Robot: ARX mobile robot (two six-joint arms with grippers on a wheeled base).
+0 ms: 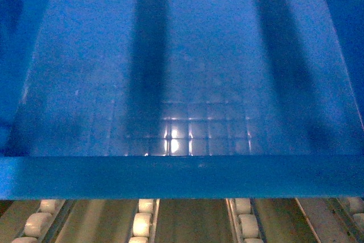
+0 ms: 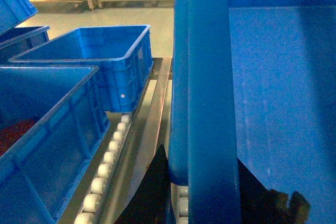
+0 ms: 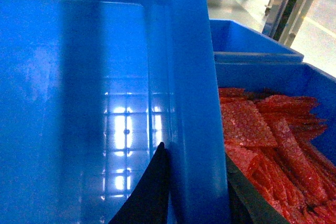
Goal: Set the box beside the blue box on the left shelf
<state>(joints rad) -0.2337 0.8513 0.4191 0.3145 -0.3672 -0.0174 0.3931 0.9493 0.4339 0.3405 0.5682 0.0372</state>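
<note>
Left to right. Outboard of the left claw [image 2: 202, 195] stand two blue crates [image 2: 100, 61] on the shelf [image 2: 107, 158], a rack of rails with white rollers. The left claw is clenched on the left rim of the box [image 1: 182, 83], one dark finger either side of the wall. The box lies between the two claws, its grid floor filling the head view and its near rim above the rollers; whether it rests on them cannot be told. The right claw [image 3: 197, 187] likewise straddles and grasps the right rim. Just outboard of it sits a bin [image 3: 294, 72] holding red sheets [image 3: 262, 135]. Judged: both arms are equally near, and the box's target gap lies leftward, beside the crates.
</note>
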